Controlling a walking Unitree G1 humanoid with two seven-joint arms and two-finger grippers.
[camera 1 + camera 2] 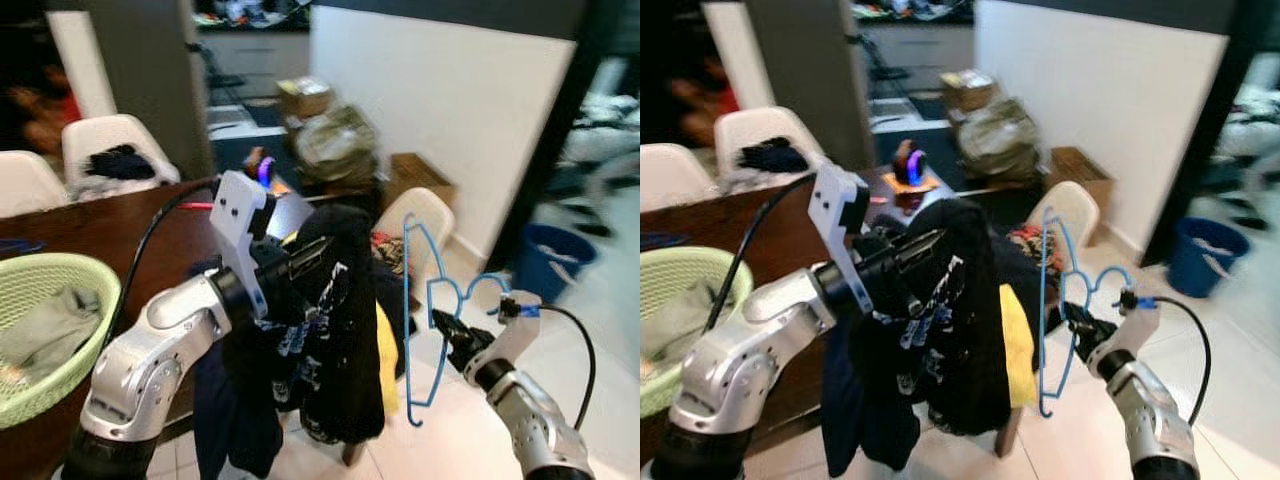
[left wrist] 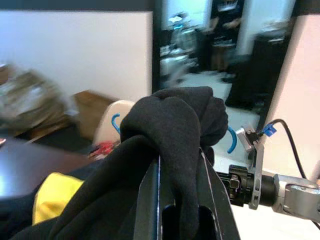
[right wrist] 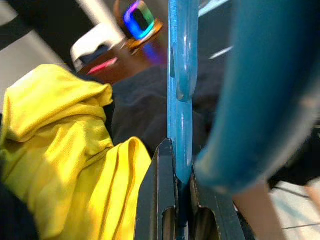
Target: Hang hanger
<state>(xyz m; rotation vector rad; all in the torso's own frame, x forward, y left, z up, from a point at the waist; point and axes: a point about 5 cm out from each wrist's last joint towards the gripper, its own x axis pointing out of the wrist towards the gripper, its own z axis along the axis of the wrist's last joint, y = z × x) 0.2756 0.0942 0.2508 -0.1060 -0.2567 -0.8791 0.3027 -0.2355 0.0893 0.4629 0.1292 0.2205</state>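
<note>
Right gripper [image 1: 440, 322]: fingers pinched on the blue hanger [image 1: 418, 300], held upright, hook pointing toward the robot's right, over the floor [image 1: 600, 300] beside the chair [image 1: 425, 215]. Left gripper [image 2: 177, 210]: fingers closed on a black garment [image 1: 335, 320] hanging from them, beside a yellow cloth [image 3: 65, 150]. Table [image 1: 90, 230] behind; green basket [image 1: 45, 290] with laundry on it.

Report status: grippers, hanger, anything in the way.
Left gripper shut on black garment, held up over chair. Right gripper shut on blue hanger, beside garment, not yet in it. Yellow cloth between them.
</note>
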